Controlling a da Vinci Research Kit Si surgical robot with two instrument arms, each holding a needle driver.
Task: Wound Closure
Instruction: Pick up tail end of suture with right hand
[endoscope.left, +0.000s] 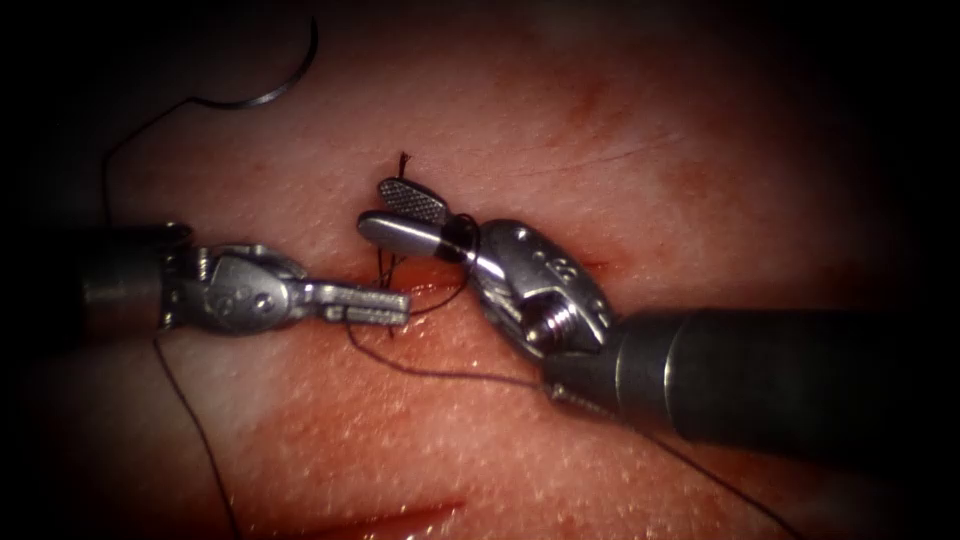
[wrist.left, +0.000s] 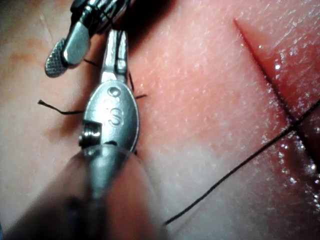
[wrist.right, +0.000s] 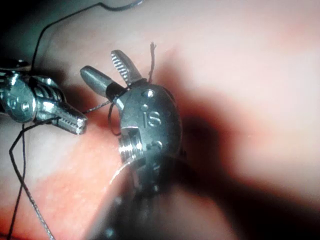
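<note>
The curved needle (endoscope.left: 270, 95) lies free on the tissue at the far upper left, outside the tissue and held by neither tool. Its thread (endoscope.left: 440, 375) runs down past the left tool and across to the cut (endoscope.left: 425, 290). My left tool (endoscope.left: 375, 303) comes in from the left with its jaws shut on the thread just beside the cut (wrist.right: 75, 122). My right tool (endoscope.left: 375, 207) hovers above the cut with open jaws (wrist.right: 100, 61) holding nothing; a loop of thread is wrapped around them near the hinge (endoscope.left: 462, 232). A short thread tail (endoscope.left: 403, 165) stands up beside them.
A second, shallower cut (endoscope.left: 380, 520) with red fluid lies near the lower edge of the tissue. A long strand of thread (wrist.left: 240, 167) crosses pale tissue toward that cut. Red fluid wets the tissue (endoscope.left: 330, 400) below the tools.
</note>
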